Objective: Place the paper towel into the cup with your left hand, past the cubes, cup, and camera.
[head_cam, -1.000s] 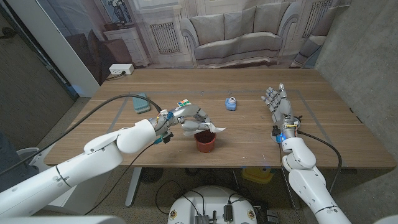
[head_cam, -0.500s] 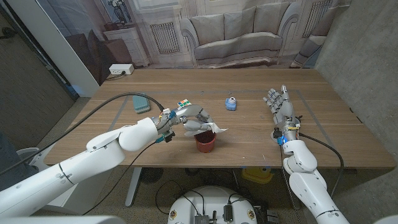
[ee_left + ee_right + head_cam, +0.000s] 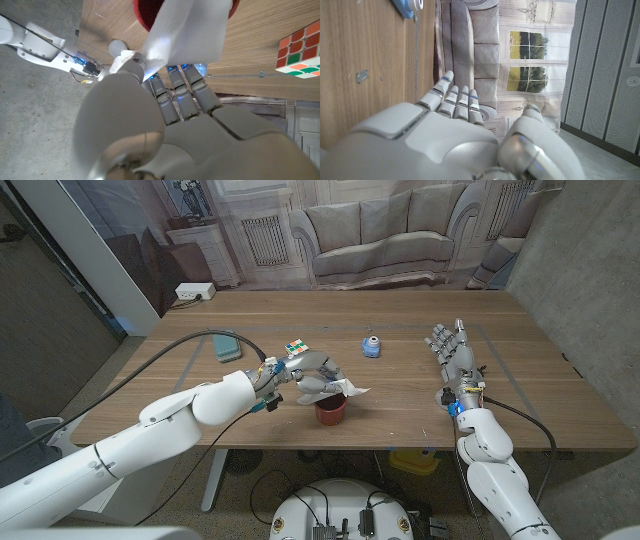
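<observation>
Paper towel [image 3: 340,387] held over red cup [image 3: 331,411].
Towel is pinched by left hand [image 3: 314,372] fingers [image 3: 172,92]; right hand [image 3: 452,350] fingers are straight and close together.

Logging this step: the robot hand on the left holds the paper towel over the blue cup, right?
Not quite: the cup is red, not blue, as the head view shows. The left robot hand does hold the paper towel over it.

My right hand [image 3: 455,145] is holding nothing, its fingers [image 3: 454,100] reaching out straight and close together over the wooden table [image 3: 365,60]. A small blue object [image 3: 409,7] is sitting on the table, well beyond my fingertips. A backdrop picturing a sofa [image 3: 470,45] is standing behind the table.
</observation>
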`<state>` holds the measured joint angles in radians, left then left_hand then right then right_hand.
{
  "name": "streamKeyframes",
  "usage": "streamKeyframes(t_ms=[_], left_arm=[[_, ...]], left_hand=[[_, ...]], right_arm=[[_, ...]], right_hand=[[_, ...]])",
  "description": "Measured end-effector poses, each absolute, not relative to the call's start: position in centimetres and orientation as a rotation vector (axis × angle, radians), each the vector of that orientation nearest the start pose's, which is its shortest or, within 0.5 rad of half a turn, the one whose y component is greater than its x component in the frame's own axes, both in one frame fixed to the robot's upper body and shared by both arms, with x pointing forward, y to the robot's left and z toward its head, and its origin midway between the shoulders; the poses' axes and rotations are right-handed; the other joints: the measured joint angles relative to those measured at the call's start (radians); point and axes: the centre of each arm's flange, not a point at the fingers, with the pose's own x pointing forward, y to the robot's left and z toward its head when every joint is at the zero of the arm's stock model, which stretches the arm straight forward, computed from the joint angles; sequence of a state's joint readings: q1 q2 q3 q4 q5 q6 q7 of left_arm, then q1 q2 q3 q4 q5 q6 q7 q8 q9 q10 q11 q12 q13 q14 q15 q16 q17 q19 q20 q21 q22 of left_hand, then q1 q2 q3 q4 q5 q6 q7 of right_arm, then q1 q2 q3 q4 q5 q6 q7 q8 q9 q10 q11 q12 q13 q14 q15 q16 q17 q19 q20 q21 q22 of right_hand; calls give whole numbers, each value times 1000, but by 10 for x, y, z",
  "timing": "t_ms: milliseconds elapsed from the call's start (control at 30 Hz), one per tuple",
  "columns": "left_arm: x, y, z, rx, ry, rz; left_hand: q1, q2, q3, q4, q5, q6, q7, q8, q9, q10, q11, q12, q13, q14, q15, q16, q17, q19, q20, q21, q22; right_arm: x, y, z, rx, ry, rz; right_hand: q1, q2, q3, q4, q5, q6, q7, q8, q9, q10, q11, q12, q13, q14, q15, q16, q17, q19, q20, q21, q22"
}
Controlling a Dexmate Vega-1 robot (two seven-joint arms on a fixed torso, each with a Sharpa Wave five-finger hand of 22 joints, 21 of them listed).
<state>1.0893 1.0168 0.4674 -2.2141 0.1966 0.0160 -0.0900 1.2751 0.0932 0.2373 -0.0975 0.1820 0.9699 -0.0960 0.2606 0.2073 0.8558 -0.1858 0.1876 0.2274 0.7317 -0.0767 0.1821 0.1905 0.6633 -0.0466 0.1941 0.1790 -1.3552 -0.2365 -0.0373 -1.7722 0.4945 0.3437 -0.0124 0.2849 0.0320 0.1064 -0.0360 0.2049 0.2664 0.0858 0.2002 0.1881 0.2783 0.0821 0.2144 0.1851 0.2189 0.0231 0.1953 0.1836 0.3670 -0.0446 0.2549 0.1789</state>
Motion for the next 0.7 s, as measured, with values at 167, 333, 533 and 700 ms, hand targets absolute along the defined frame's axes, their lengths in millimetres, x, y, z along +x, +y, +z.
streamKeyframes(t_ms=[167,333,533,700], left_arm=[[462,158,-32,1210,-762,-499],[459,161,-33,1213,-753,-486],[459,163,-34,1217,-743,-478],[459,164,-34,1219,-738,-475]], left_hand=[[0,0,0,0,0,-7,1,0,0,-8,-3,0,0,-10,2,0,0,-14,0,0,0],[-7,7,0,0,0,-24,-1,-8,0,-31,-1,0,0,-32,9,0,0,-27,-2,0,0],[-15,-1,0,0,0,-65,5,-23,-3,-74,1,-7,0,-72,15,0,3,-50,4,0,0],[-19,-5,-1,1,0,-127,-1,-49,-3,-136,7,-7,-5,-136,20,-5,3,-91,21,0,-1]], right_arm=[[524,-282,-99,276,-730,81],[523,-282,-98,274,-731,82],[523,-281,-99,272,-728,83],[523,-281,-99,272,-727,83]], right_hand=[[0,0,0,0,0,0,0,0,0,0,0,0,0,0,0,0,0,0,0,-4,0],[0,0,0,0,0,0,0,0,0,0,0,0,0,0,0,0,0,0,0,-4,0],[0,0,0,0,0,0,0,0,0,0,0,0,0,0,0,0,0,0,0,-4,0],[0,0,0,0,0,0,0,0,0,0,0,0,0,0,0,0,0,0,0,-4,0]])
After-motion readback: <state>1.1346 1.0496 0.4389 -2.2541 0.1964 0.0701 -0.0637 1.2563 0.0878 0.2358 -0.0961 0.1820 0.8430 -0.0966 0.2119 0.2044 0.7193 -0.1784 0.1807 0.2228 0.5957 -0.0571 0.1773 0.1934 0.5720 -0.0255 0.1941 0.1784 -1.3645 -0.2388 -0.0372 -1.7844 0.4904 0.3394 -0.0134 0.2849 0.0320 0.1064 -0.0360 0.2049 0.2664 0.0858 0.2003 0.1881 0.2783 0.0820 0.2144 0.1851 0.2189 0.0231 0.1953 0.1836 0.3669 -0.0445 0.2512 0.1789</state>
